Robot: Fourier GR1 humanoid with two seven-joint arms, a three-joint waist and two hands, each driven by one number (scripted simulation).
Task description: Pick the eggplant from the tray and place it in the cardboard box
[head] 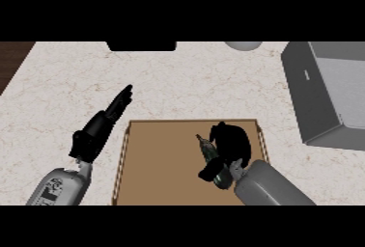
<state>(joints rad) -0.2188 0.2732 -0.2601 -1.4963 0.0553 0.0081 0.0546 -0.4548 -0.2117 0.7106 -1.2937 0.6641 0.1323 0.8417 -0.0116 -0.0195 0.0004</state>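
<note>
A flat brown tray [157,159] lies on the counter's near middle. Over its right part my right hand [230,144] curls down onto the dark eggplant [209,150], whose stem end and greenish side show left of the fingers; most of the eggplant is in view. The grey box [324,91] stands at the right, apart from the tray. To the left of the tray is my left hand [107,120], open with fingers straight and pointing away over the counter.
A black object [141,46] sits at the counter's far edge, with a pale round thing [244,46] to its right. Dark wood floor [13,60] shows past the counter's left edge. Marble counter [192,82] stretches between tray and far edge.
</note>
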